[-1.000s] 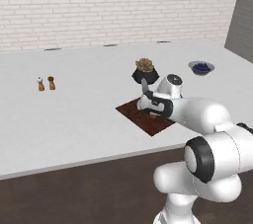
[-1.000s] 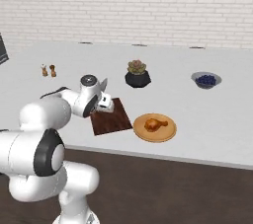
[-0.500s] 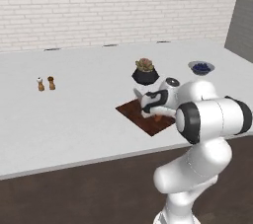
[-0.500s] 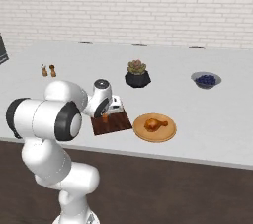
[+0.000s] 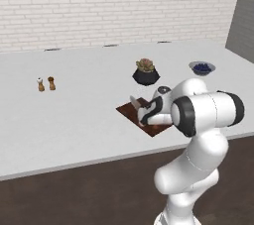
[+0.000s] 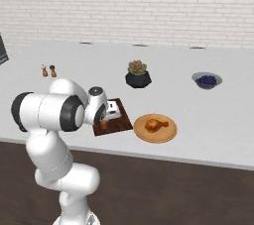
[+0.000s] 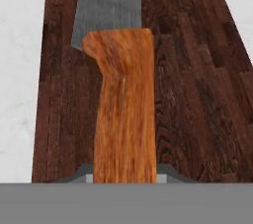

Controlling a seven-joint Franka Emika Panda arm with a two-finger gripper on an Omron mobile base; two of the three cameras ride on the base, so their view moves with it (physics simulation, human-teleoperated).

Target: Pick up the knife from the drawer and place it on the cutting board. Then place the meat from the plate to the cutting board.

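Note:
My gripper (image 7: 123, 176) is shut on the orange-brown handle of the knife (image 7: 123, 109). The silver blade points away from the hand, lying along the dark reddish-brown cutting board (image 7: 197, 94) just below it. I cannot tell whether the knife touches the board. From the base, the gripper (image 5: 144, 116) sits low over the cutting board (image 5: 128, 110) near the counter's front edge. The meat (image 6: 155, 125) lies on the tan plate (image 6: 168, 134), just right of the cutting board (image 6: 119, 124) and the gripper (image 6: 105, 119). The drawer is out of view.
A potted succulent (image 5: 145, 73) stands right behind the board. A grey bowl of blue fruit (image 6: 206, 80) sits far right. Two small shakers (image 5: 45, 84) stand at the left of the white counter (image 5: 74, 115). A brick wall closes the back.
The arm has folded in, with the elbow swinging over the counter edge. The hand has come down lower over the cutting board, still holding the knife.

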